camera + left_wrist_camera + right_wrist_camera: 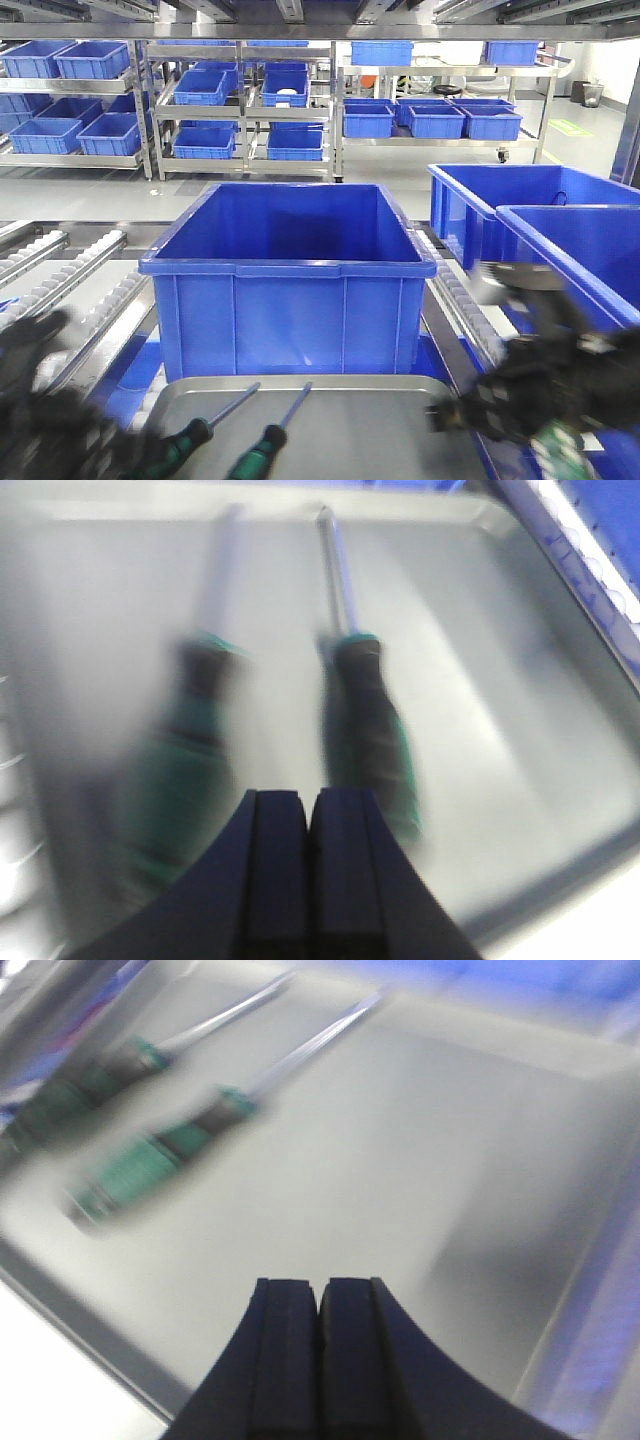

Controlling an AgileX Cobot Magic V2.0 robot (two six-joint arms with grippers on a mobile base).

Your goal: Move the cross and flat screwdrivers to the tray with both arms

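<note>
Two green-and-black-handled screwdrivers lie side by side in the steel tray (400,440), shafts pointing away from me. The left one (190,432) and the right one (262,447) show in the front view. In the left wrist view they lie just ahead of the fingers, left one (190,750) blurred, right one (365,715). In the right wrist view they lie at the upper left (85,1085) (160,1155). I cannot tell cross from flat. My left gripper (307,800) is shut and empty. My right gripper (320,1288) is shut and empty over bare tray floor (400,1160).
A large blue bin (290,275) stands just behind the tray. Two more blue bins (520,200) stand at the right. Roller conveyor rails (60,270) run along the left. Shelves with blue bins (240,100) fill the background. Both arms appear blurred at the lower corners.
</note>
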